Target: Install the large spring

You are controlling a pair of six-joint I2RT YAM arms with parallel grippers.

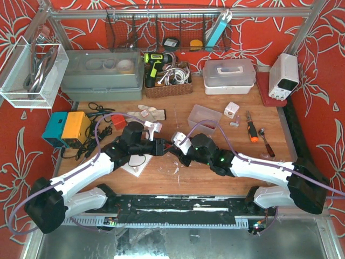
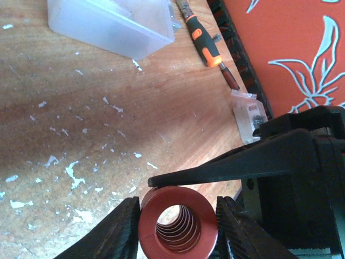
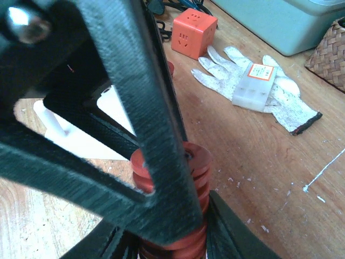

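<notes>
The large red spring (image 2: 178,224) is held above the table between both grippers. In the left wrist view my left gripper (image 2: 178,216) is shut on it, a finger pressed to each side, the spring's open end facing the camera. A finger of the right gripper (image 2: 215,170) lies across its top. In the right wrist view my right gripper (image 3: 172,237) clasps the spring (image 3: 197,162) low down, and the left gripper's fingers (image 3: 156,108) cross in front. From above, the left gripper (image 1: 164,147) and right gripper (image 1: 177,148) meet at mid-table. A white base plate (image 3: 81,137) with a peg lies just in front.
A clear plastic box (image 1: 204,117) and an orange-handled screwdriver (image 1: 252,131) lie to the right rear. A white glove (image 3: 259,91) and an orange cube (image 3: 194,32) lie behind the grippers. A small parts bag (image 2: 249,116) lies near the right table edge.
</notes>
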